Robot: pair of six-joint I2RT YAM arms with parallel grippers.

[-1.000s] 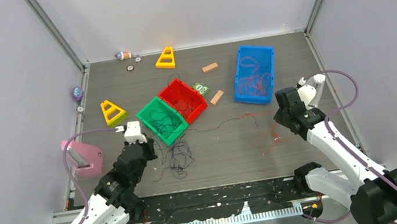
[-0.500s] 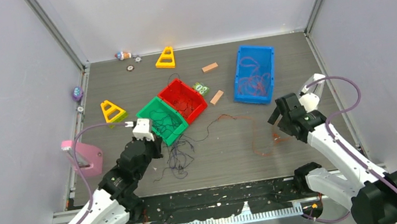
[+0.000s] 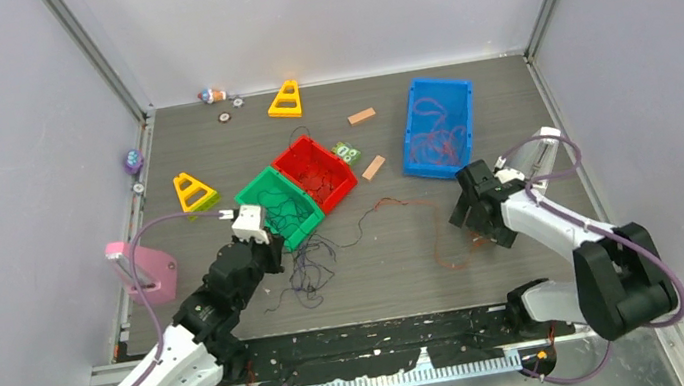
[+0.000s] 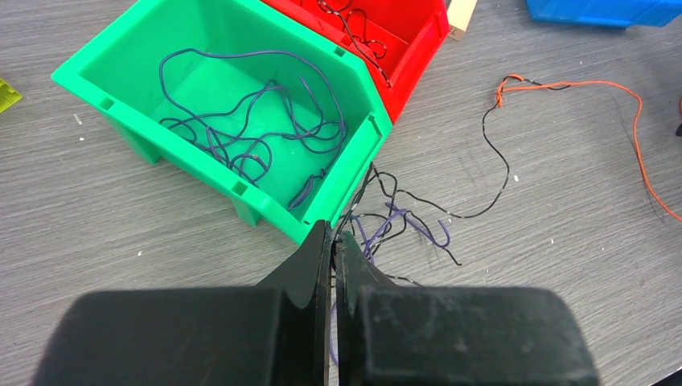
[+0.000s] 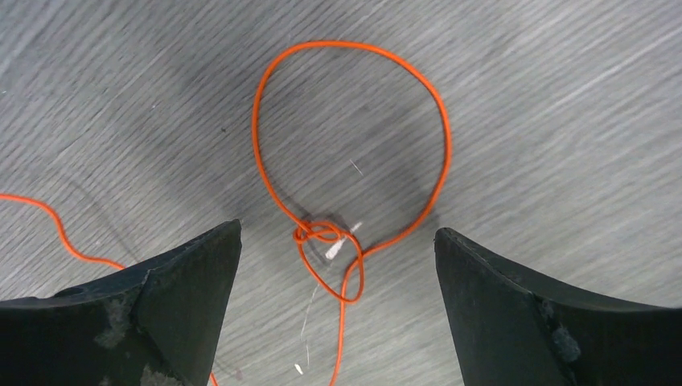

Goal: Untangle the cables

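The left gripper (image 4: 332, 241) is pinched together on a strand of the dark tangle (image 4: 394, 219). The slit between its fingers hides most of that strand. The tangle lies just beside the green bin (image 4: 193, 173), which holds loose purple cables (image 4: 241, 137). The right gripper (image 5: 338, 233) is spread wide either side of the orange cable (image 5: 354, 46), around its knotted loop and apart from it. Farther off, the blue bin (image 3: 436, 170) holds reddish cables, too fine to separate.

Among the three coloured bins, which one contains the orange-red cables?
The blue bin, alone on the right. The green bin holds purple cables, the red bin dark ones.
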